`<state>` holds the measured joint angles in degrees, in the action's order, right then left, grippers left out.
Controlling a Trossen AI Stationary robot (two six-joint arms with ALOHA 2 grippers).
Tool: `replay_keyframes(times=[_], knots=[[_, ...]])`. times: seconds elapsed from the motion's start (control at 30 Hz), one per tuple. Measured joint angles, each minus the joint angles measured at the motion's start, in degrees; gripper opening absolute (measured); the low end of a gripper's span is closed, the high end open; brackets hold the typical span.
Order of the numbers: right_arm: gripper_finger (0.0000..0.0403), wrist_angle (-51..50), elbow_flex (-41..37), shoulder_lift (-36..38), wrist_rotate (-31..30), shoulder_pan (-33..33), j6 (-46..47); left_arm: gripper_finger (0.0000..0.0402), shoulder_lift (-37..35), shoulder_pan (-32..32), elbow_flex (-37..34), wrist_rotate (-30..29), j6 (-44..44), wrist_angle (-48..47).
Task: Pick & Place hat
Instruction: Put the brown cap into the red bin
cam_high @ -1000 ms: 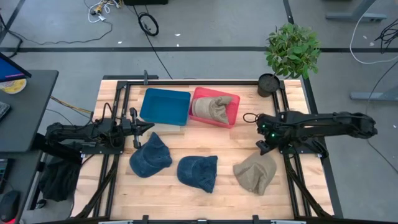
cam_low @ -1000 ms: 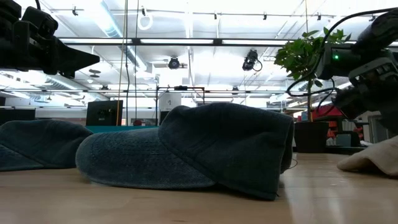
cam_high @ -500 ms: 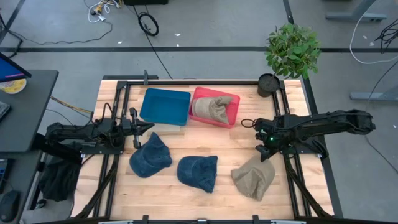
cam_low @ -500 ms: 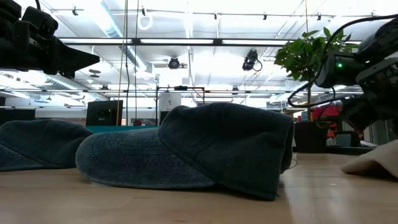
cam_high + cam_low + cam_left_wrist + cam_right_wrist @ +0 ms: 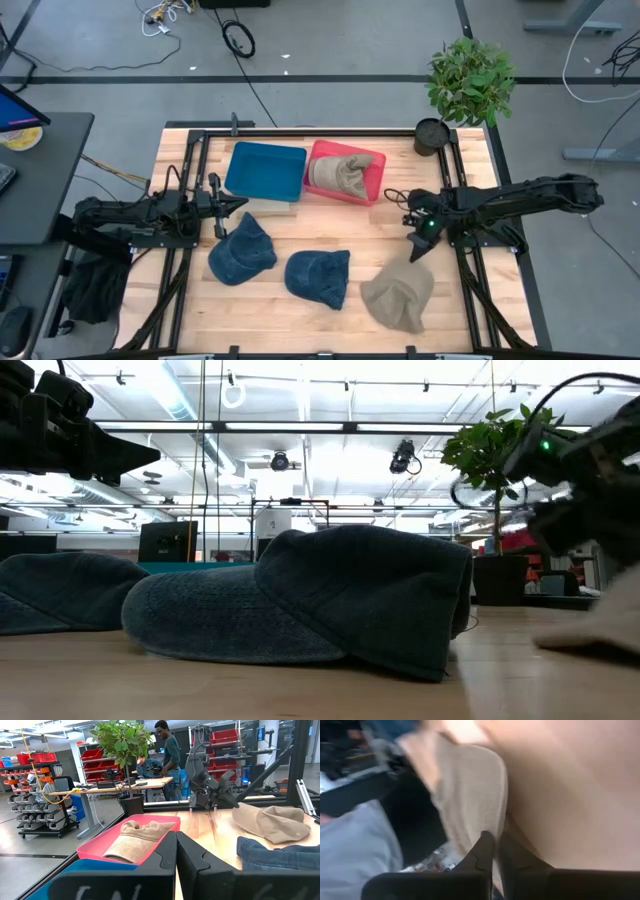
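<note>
Right gripper (image 5: 416, 250), near bench's right edge: fingers clenched; grasp on tan hat (image 5: 398, 296) indiscernible, blurred. Left gripper (image 5: 222, 207): clenched, empty.

Bright ceiling lights (image 5: 300, 425) glare (low view); right wrist view blurred.

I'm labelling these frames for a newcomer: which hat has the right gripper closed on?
Start at the potted plant at the table's far right corner and follow the right arm to its right gripper. The tan hat there is the only loose tan one; its neighbours are blue.
</note>
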<state>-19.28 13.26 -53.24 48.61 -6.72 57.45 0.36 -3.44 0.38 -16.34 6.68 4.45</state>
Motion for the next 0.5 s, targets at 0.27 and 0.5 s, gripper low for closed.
replay_keyframes(times=[0.27, 0.5], knots=[[0.0002, 26.5, -0.07, 0.29, -0.98, -0.02, 11.23, 0.0003, -0.02, 0.0, 0.0, 0.0, -0.02, 0.0], [0.0001, 41.61, -0.07, 0.31, 0.51, -0.02, 15.52, 0.0003, -0.01, 0.0, 0.01, -0.01, -0.01, 0.0]])
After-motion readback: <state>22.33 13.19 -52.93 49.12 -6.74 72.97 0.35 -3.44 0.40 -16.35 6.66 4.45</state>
